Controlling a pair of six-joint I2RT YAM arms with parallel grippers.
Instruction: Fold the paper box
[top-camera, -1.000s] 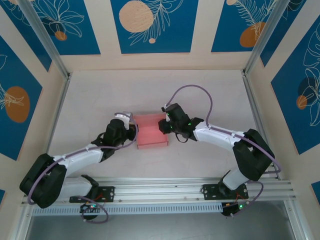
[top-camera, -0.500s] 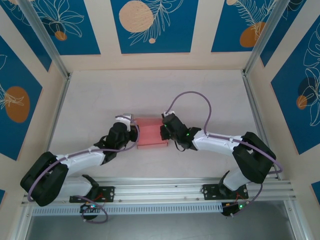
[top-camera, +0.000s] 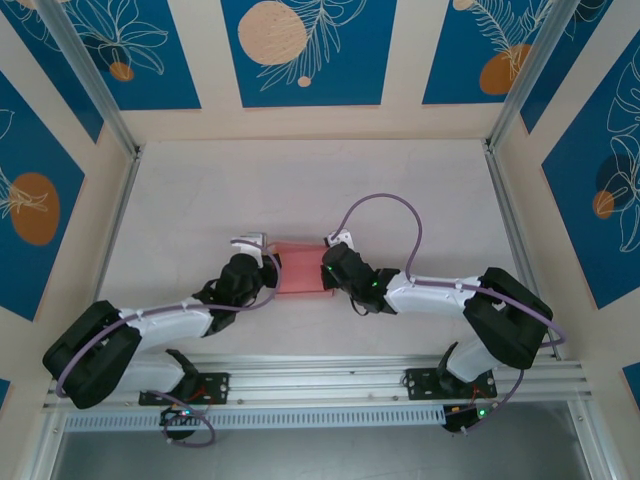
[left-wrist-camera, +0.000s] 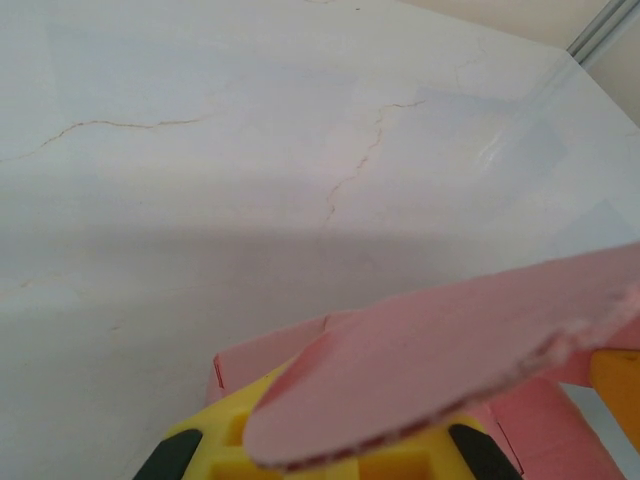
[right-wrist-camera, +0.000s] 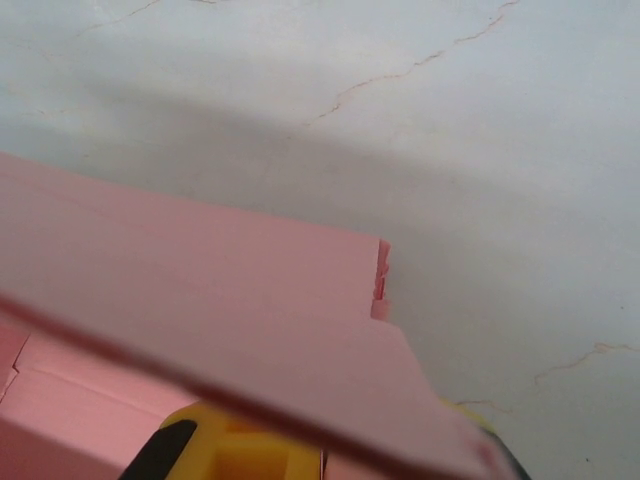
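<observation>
Pink paper box on the table, spanning the gap between left hand and right hand, each closed tight on an end flap; close-up, blurred card hides both hands' fingertips.

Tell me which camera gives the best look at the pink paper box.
The top external view: the whole paper box shows there, between the left gripper and the right gripper. The left wrist view gives a blurred pink flap close up, the right wrist view a close pink panel.
</observation>
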